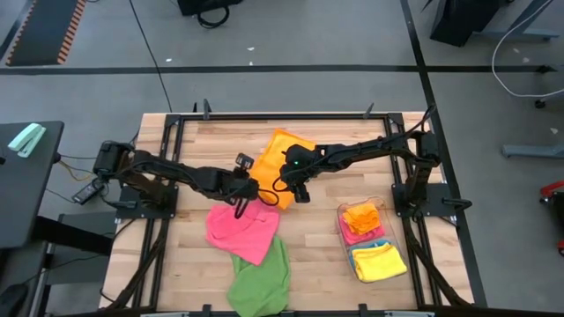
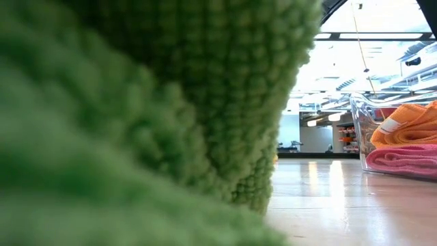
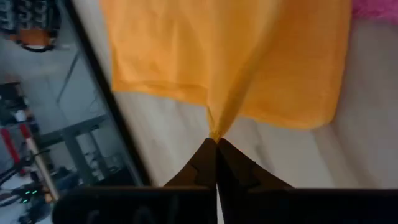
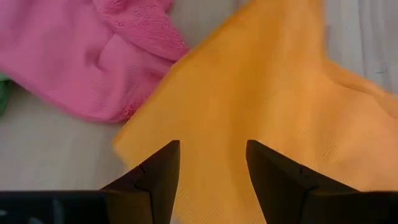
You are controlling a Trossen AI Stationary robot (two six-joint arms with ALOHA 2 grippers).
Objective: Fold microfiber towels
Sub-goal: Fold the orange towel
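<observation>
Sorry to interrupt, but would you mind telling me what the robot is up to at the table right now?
It is folding microfiber towels. The left gripper is shut on an edge of the orange towel spread mid-table, while the right gripper hovers open over the same cloth. A pink towel and a green towel lie crumpled nearer the front edge. The clear bin on the right already holds folded orange, pink, blue and yellow cloths.

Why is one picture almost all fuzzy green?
In the low view the green towel lies right against the camera, so it blurs and hides most of the table; farther back the clear bin looks sharper, and ceiling lights glare off the tabletop.
</observation>
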